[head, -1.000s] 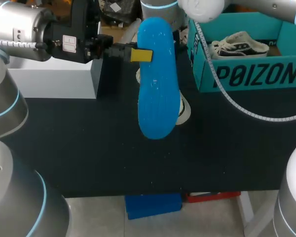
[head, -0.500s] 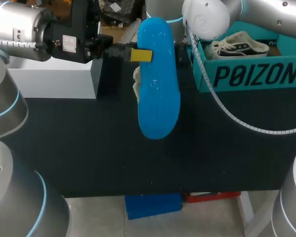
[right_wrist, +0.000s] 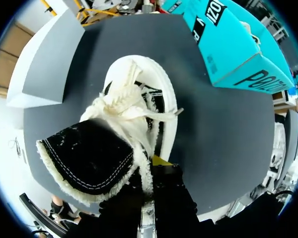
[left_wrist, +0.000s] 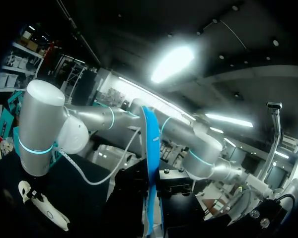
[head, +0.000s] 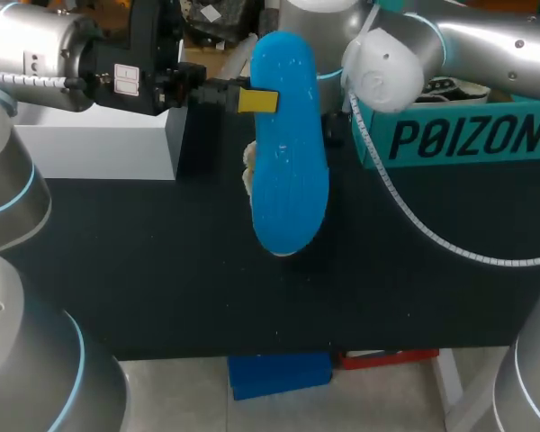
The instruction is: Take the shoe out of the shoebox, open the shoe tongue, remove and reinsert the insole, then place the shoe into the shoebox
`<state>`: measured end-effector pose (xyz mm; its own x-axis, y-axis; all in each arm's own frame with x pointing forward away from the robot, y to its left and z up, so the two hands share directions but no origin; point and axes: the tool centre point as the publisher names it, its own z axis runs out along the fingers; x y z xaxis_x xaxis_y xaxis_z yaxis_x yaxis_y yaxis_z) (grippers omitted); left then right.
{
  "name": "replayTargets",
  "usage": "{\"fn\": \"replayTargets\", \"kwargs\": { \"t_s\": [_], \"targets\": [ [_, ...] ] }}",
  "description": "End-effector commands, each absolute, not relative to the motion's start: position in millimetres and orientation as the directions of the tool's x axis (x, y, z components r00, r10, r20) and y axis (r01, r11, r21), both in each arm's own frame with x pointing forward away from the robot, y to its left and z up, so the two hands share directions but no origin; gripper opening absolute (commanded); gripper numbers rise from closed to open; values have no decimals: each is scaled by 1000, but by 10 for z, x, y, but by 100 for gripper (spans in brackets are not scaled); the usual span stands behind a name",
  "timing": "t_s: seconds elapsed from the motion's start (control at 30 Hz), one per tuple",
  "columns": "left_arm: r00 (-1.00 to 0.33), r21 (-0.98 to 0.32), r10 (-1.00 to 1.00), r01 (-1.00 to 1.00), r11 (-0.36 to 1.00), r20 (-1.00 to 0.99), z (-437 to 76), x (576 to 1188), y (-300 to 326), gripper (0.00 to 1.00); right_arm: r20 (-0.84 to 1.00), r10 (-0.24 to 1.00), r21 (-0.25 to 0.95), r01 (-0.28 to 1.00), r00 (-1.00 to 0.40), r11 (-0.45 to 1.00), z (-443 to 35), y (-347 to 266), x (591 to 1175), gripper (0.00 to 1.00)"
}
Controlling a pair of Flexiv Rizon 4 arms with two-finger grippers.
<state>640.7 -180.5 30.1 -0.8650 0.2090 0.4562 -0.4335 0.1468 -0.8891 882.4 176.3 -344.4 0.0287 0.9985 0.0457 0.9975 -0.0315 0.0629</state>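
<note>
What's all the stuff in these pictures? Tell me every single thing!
insole: one, blue, held up in the air by the left claw
shoe: one, white with a black tongue, held by the right claw over the table
shoebox: one, teal, far right of the table
second shoe: one, white and black, inside the shoebox, mostly hidden
white box: one, white, far left of the table
table: one, black
cable: one, white, hanging from the right arm
left claw: one, yellow-tipped, shut on the insole's edge
right claw: one, yellow-tipped, gripping the shoe at its tongue
</note>
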Motion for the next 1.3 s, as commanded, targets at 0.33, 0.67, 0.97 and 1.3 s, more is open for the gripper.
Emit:
{"fn": "replayTargets", "kwargs": {
  "t_s": [0.33, 0.67, 0.97, 1.3],
  "targets": [
    [-866, -890, 207, -433, 145, 455, 294, 6406, -1820, 0, 67, 996, 18, 998, -61, 60, -3941, 1810, 8890, 0],
    [-866, -890, 207, -433, 145, 455, 294, 6406, -1820, 0, 82, 997, -6, 1000, -7, 7, -4034, 1641, 8856, 100],
    [-866, -890, 207, -433, 145, 455, 294, 6406, -1820, 0, 271, 961, 45, 996, 63, -78, -3616, 1456, 8749, 100],
    [-866, -890, 207, -433, 145, 455, 294, 6406, -1820, 0, 601, 792, 181, 983, -108, -3, -3081, 1539, 8662, 100]
  ]
}}
